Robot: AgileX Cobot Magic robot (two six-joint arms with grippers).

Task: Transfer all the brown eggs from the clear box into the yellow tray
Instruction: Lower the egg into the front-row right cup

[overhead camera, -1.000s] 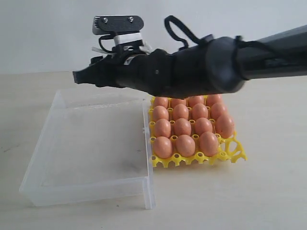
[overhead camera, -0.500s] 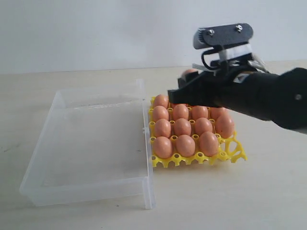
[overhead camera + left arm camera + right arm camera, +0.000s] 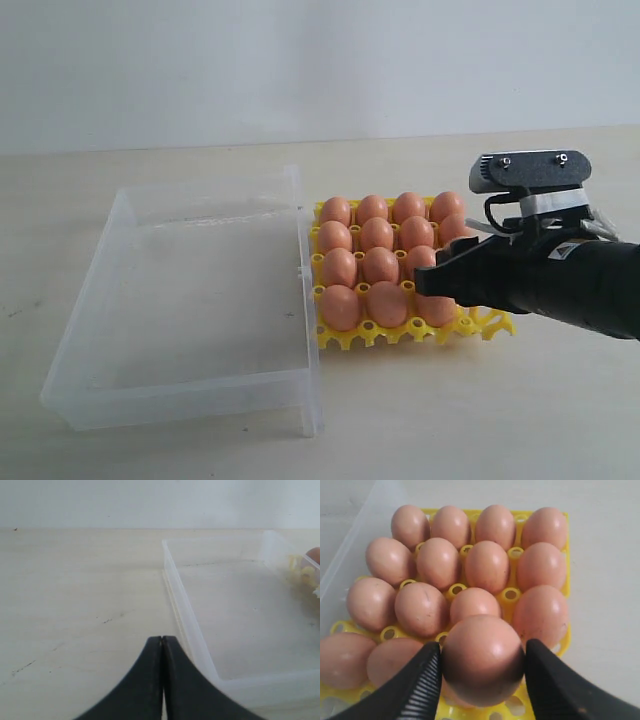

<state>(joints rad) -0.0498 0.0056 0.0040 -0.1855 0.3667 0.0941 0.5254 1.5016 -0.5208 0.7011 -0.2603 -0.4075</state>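
Several brown eggs (image 3: 378,232) fill most cups of the yellow tray (image 3: 490,325). The clear box (image 3: 180,400) beside it on the left holds no eggs. My right gripper (image 3: 428,280) hangs low over the tray's front right part. In the right wrist view this gripper (image 3: 482,666) is shut on one brown egg (image 3: 482,657), just above the seated eggs (image 3: 487,565) and the tray (image 3: 470,713). My left gripper (image 3: 162,641) is shut with nothing in it, above the table just outside a wall of the clear box (image 3: 186,611). It does not show in the exterior view.
The box and tray stand side by side, touching, on a pale tabletop (image 3: 480,420). A plain light wall rises behind the table. The tray's front right corner cup (image 3: 487,322) shows bare yellow lattice beside my right arm.
My right arm has swung from over the clear box to the right and come down over the tray's front right part.
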